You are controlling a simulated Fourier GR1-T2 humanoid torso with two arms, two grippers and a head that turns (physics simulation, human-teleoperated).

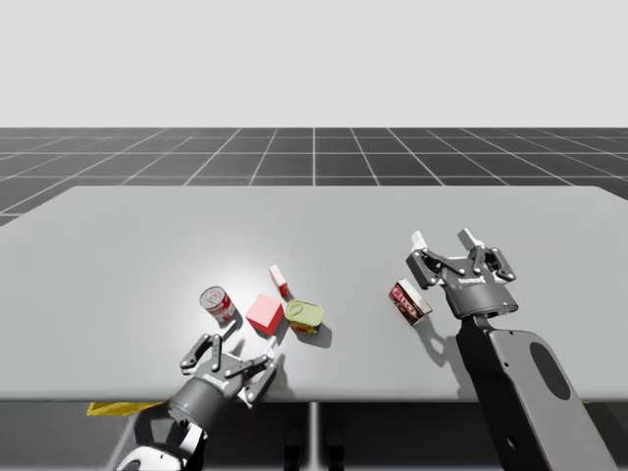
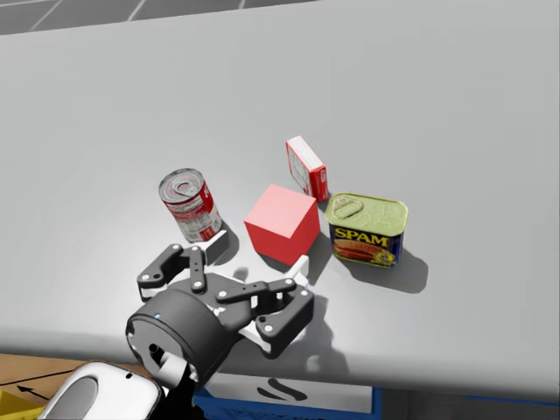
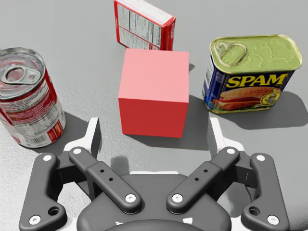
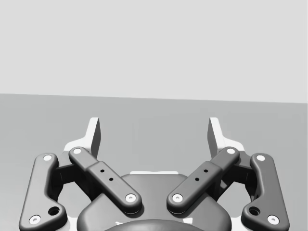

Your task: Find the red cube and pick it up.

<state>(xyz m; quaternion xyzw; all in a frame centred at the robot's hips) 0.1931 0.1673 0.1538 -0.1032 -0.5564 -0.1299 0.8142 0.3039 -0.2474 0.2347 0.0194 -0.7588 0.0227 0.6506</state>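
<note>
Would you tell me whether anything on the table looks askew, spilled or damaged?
Nothing looks spilled or damaged. The dark box by my right gripper sits skewed to the near edge of the table, as do the red cube and the small red-and-white box.

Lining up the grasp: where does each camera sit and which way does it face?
High view: above the table, angled down; both arms show.
Head view: on my head, down at the red cube; left gripper shows.
Left wrist view: on my left hand, facing the cube; its open fingers show.
Right wrist view: on my right hand, across the table; right gripper shows.
Head and left wrist views share the cube.
</note>
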